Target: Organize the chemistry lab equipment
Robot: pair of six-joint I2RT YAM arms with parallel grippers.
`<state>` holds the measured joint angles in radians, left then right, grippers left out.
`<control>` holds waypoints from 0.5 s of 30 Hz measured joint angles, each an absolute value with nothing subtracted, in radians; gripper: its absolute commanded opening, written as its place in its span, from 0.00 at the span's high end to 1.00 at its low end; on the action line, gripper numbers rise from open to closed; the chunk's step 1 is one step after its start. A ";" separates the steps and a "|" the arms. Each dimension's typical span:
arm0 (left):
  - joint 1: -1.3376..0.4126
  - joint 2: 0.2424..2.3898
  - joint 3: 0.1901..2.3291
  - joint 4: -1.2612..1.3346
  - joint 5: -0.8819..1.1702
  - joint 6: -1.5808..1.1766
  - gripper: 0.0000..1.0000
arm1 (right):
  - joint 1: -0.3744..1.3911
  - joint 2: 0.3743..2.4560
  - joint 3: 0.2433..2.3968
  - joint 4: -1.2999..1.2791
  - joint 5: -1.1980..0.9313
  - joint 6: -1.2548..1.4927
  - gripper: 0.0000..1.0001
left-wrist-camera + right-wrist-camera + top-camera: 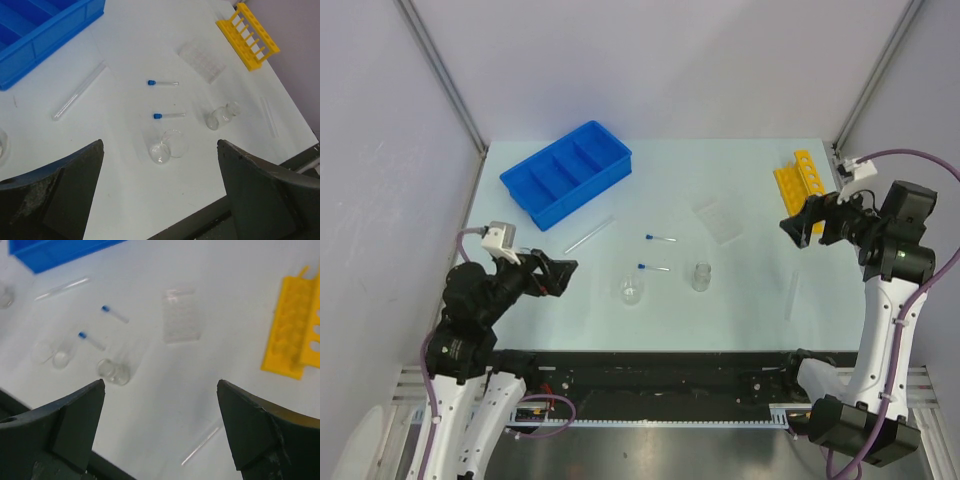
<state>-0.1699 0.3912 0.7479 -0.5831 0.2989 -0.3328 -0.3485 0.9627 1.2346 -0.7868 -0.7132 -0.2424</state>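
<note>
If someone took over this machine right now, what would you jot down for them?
Left tool and right tool: open, holding nothing, above the table.
Loose on the table: beaker, vial, two blue-capped tubes, two long tubes, clear plate.
Blue tray and yellow rack: nothing visible in them.
Done: nothing sorted yet. Left: put every loose piece away.

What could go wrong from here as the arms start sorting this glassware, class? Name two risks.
1. The long clear tube lies flat near the edge of the table; a nudge could roll it off.
2. The beaker and vial stand close to the thin blue-capped tubes; reaching for one might knock another.
</note>
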 measured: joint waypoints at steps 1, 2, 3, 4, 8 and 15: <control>-0.170 0.398 0.741 -0.578 0.314 -0.338 0.00 | -0.344 0.964 1.235 -0.822 -0.773 -0.302 0.00; -0.170 0.406 0.733 -0.570 0.330 -0.342 0.00 | -0.339 0.965 1.235 -0.848 -0.810 -0.342 0.00; -0.170 0.416 0.725 -0.564 0.347 -0.345 0.00 | -0.333 0.966 1.234 -0.876 -0.849 -0.389 0.00; -0.170 0.425 0.719 -0.559 0.358 -0.350 0.00 | -0.324 0.968 1.233 -0.902 -0.884 -0.435 0.00; -0.172 0.473 0.690 -0.539 0.418 -0.367 0.00 | -0.263 0.979 1.203 -0.952 -0.957 -0.564 0.00; -0.258 0.514 0.648 -0.519 0.441 -0.388 0.00 | -0.077 1.046 1.084 -0.897 -0.937 -0.601 0.00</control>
<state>-0.2577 0.5137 0.6483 -0.5186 0.4412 -0.3878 -0.0769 1.0458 1.0840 -0.8974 -0.9367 -0.6006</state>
